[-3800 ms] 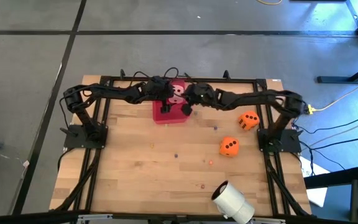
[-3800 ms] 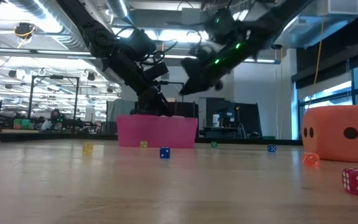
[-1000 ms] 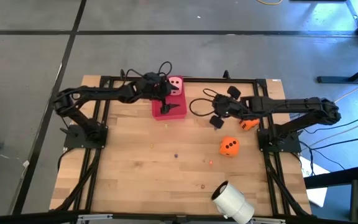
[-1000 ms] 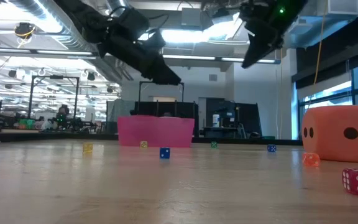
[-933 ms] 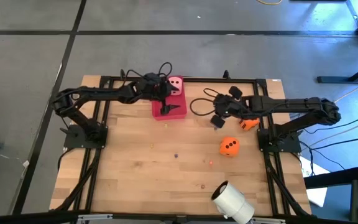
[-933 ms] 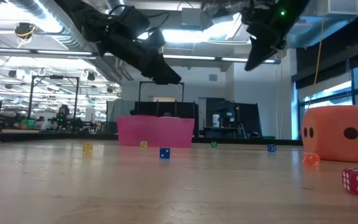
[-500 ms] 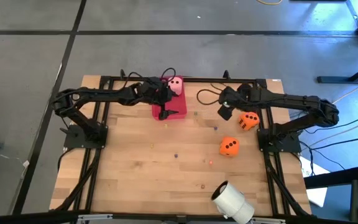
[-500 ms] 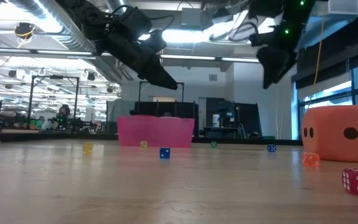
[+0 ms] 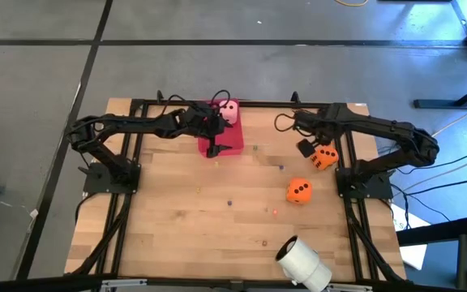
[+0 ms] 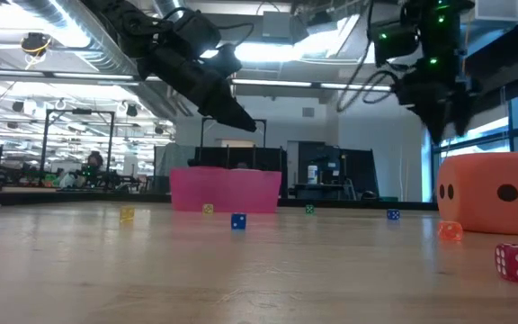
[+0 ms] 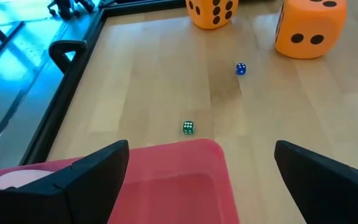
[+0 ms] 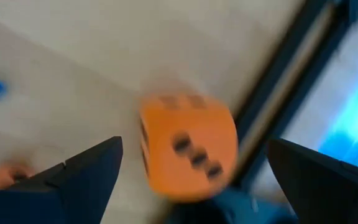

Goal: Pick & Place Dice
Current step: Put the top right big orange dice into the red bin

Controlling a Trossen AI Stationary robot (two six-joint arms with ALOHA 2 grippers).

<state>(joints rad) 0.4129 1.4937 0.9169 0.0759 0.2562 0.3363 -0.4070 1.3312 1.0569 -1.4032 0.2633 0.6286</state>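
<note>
Two orange dice lie on the table's right half, one [image 9: 324,156] far right and one [image 9: 299,191] nearer. My right gripper [image 9: 306,148] hovers open just above and beside the farther one [image 12: 188,146], which shows between its spread fingers in the blurred right wrist view. A pale pink die [image 9: 229,111] sits at the far edge of the red tray [image 9: 232,138]. My left gripper [image 9: 215,142] hangs open over that tray [image 11: 179,180], holding nothing. In the low view my left gripper [image 10: 227,108] and my right gripper [image 10: 443,112] are both well above the tabletop.
A white roll [image 9: 302,264] lies at the near right edge. Several tiny dice are scattered on the wood, among them a blue one [image 11: 240,69] and a green one [image 11: 188,127]. Black frame rails [image 9: 136,146] border the table's left, right and far sides.
My right gripper has swung from the table's middle toward the right edge, come down a little and turned to point down over the farther orange die. The pink die has moved to the far end of the tray; the orange dice and tray have stayed put.
</note>
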